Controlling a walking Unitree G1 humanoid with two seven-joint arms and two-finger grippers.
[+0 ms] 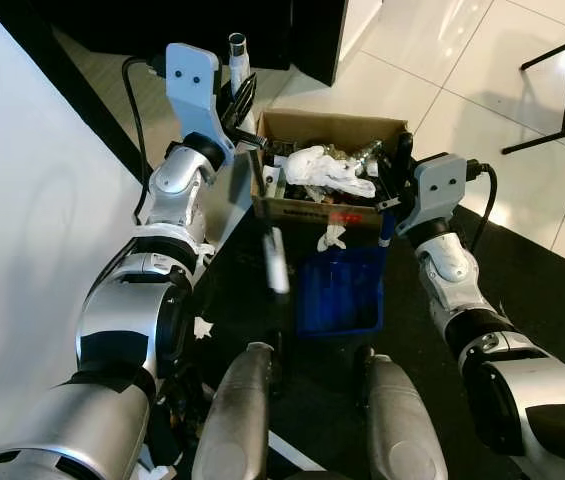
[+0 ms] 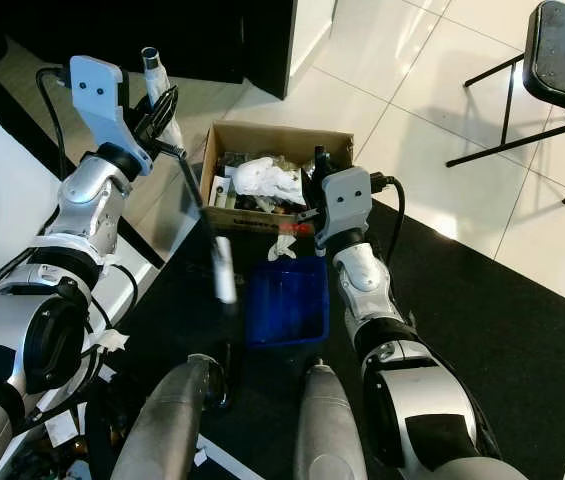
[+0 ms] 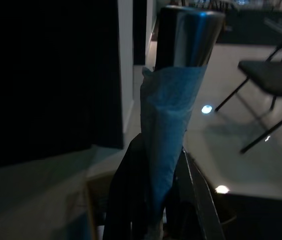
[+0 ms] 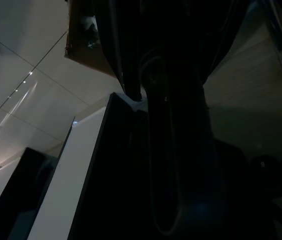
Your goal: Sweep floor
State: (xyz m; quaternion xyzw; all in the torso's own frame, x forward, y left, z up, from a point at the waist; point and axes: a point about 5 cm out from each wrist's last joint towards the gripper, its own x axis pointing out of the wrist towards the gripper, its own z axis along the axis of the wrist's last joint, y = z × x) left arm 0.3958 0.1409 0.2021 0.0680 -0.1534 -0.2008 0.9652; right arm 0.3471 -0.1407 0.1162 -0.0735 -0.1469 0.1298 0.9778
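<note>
brown box (image 2: 262, 140) showing white trash (image 2: 267, 180) inside; blue dustpan (image 2: 287, 300) sitting on black mat (image 2: 482, 300); floor tiles (image 2: 402, 60) looking glossy white; chair (image 2: 562, 50) showing black; broom handle (image 3: 183, 35) shining silver with white tape (image 3: 168, 115).

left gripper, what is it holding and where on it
The left gripper is shut on the broom handle near its top end, where white tape wraps it.

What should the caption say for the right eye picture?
Robot holds a broom handle and blue dustpan beside a cardboard box of trash.
</note>
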